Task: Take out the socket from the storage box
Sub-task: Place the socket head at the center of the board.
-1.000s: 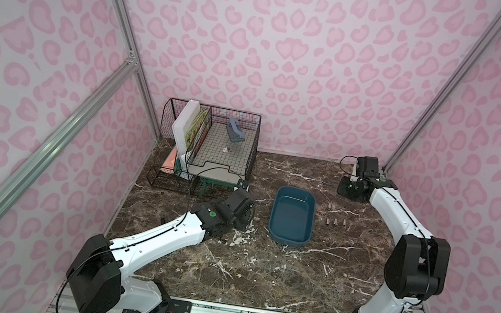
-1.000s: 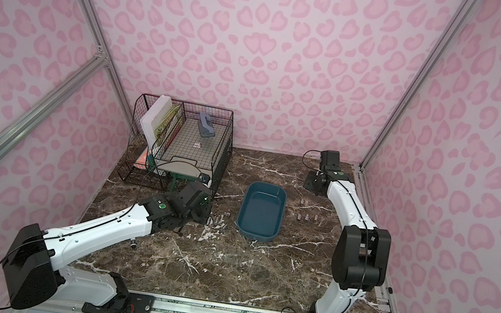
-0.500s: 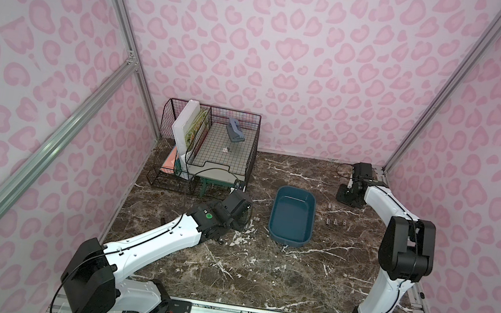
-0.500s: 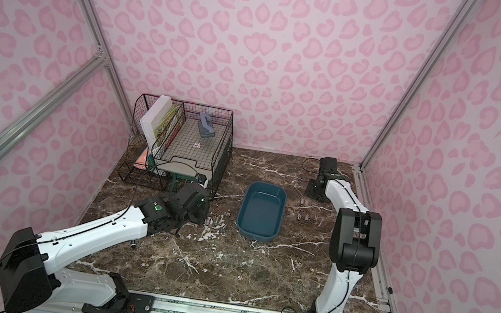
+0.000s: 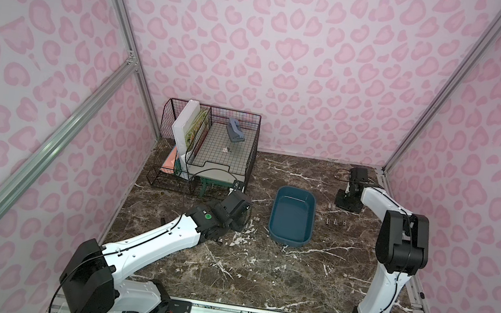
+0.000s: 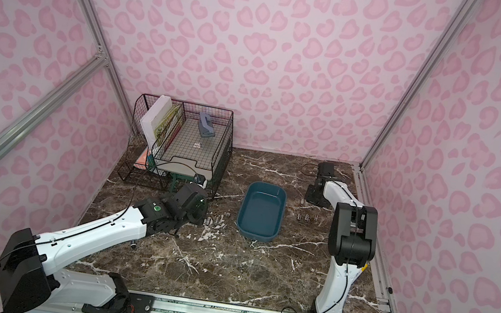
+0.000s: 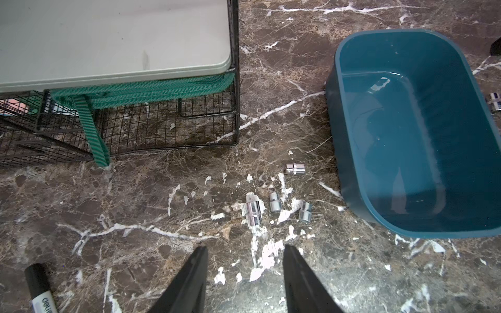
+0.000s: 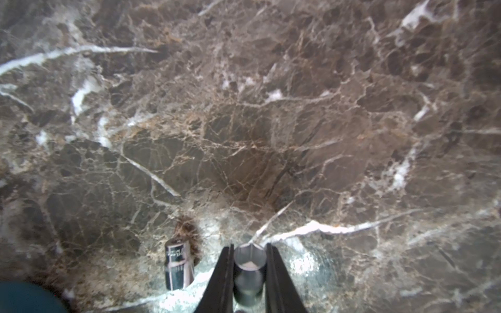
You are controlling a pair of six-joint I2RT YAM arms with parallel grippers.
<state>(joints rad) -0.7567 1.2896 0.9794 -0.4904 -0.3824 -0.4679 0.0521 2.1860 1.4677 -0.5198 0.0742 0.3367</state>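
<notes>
We read this as the set-down step. The right jaws pinch a chrome hex socket (image 8: 249,273) low over the brown marble counter (image 5: 258,267) — outside the dark teal plastic storage box (image 5: 293,217), which looks empty in both top views. Another chrome socket (image 8: 177,267) lies just beside it. The left jaws stand spread and empty near four small chrome sockets (image 7: 253,212). Next, we judge: part the right jaws, then lift straight up — without nudging the neighbour.
</notes>
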